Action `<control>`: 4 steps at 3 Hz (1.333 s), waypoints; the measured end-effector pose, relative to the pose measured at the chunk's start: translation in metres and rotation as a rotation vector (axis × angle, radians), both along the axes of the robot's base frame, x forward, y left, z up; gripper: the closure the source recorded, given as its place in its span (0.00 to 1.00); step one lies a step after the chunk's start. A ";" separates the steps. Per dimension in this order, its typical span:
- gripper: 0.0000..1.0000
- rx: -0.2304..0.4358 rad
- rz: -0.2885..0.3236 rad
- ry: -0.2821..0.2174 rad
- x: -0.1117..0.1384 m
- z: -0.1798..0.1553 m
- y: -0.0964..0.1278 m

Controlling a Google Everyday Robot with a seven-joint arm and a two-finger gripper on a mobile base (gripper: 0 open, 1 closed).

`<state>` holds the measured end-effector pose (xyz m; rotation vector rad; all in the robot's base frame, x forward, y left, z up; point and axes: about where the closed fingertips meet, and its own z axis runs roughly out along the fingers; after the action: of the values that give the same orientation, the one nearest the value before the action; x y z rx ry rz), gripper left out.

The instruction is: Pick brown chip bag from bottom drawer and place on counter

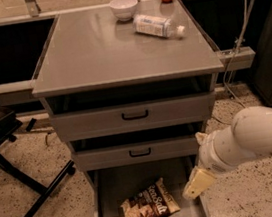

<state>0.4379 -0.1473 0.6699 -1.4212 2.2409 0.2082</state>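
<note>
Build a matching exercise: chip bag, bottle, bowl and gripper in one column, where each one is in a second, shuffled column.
1. brown chip bag
2. bottle
3. bowl
4. gripper

A. on its side on the counter
B. low at the right side of the bottom drawer
C. flat on the bottom drawer's floor
D. upright near the counter's far edge

Pairs: 1-C, 2-A, 3-D, 4-B

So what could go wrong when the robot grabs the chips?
The gripper hangs by the right wall of the bottom drawer, so it might bump it reaching in. The brown chip bag lies flat, so it might slip. On the counter, the lying bottle could roll if nudged.
</note>
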 end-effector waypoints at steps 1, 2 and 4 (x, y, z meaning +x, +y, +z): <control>0.00 0.038 -0.026 0.026 0.003 -0.043 0.005; 0.00 0.074 0.012 0.099 0.002 -0.067 0.011; 0.00 0.078 -0.007 0.071 0.005 -0.090 0.012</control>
<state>0.4430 -0.1354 0.5795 -1.3851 2.2685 0.3453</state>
